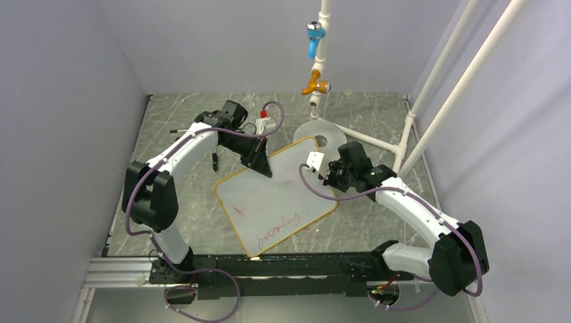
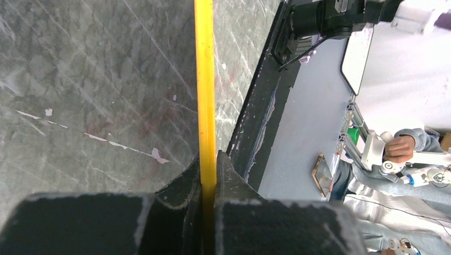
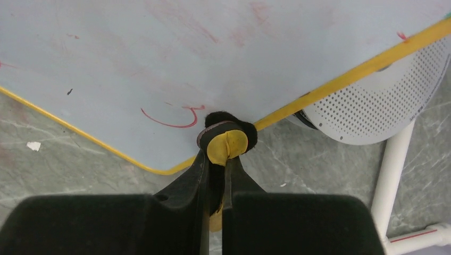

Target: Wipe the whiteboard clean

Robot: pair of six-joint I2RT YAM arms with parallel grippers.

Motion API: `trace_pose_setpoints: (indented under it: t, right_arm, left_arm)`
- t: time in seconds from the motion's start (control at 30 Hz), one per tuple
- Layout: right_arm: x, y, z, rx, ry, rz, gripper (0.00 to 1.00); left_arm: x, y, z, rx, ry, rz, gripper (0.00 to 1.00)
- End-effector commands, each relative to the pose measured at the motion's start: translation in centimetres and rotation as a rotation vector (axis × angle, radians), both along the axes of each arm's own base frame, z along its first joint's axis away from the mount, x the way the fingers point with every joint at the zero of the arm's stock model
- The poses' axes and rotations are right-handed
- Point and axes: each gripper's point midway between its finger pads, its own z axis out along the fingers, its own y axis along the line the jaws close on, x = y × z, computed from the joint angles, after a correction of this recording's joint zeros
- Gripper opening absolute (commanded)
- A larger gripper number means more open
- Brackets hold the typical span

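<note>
Left end effector (image 2: 207,159) clamped on whiteboard (image 1: 269,202) rim; right end effector (image 3: 217,155) pinching eraser (image 3: 227,144) at its edge.

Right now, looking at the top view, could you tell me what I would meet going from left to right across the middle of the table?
left elbow → whiteboard → right forearm

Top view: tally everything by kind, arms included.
Whiteboard: 1
Perforated disc: 1
Eraser: 1
Valves, blue and orange: 2
Arms: 2
Total: 7
</note>
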Motion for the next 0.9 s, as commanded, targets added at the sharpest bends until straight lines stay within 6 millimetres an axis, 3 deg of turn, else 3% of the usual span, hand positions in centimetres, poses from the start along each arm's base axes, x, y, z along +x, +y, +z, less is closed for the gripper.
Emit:
trace_pose_setpoints:
  t: [0.0,0.1,0.2,0.5,0.7,0.87]
  right_arm:
    - [-2.0,0.3,-0.8,-0.027,0.036,0.147,0.0]
    - [-4.3,1.2,-1.5,-0.02,0.096,0.245,0.0]
    - [-5.0,2.4,-1.6,-0.015,0.106,0.287,0.0]
    - [0.7,2.7,3.8,0.05,-0.04,0.134,0.0]
    - [0.9,1.1,2.2,-0.026,-0.042,0.139,0.0]
    - [-2.5,-0.7,-0.7,-0.076,0.035,0.203,0.0]
  left_arm:
    - [-2.1,-1.1,4.9,-0.175,-0.031,-0.084,0.0]
    - [-2.0,-1.1,4.8,-0.174,-0.03,-0.085,0.0]
    - [-2.0,-1.1,4.9,-0.176,-0.03,-0.086,0.0]
    - [-2.1,-1.2,4.8,-0.177,-0.025,-0.087,0.0]
    - [-2.2,-1.1,4.9,-0.177,-0.03,-0.087,0.0]
    - [-2.2,-1.1,5.0,-0.18,-0.03,-0.089,0.0]
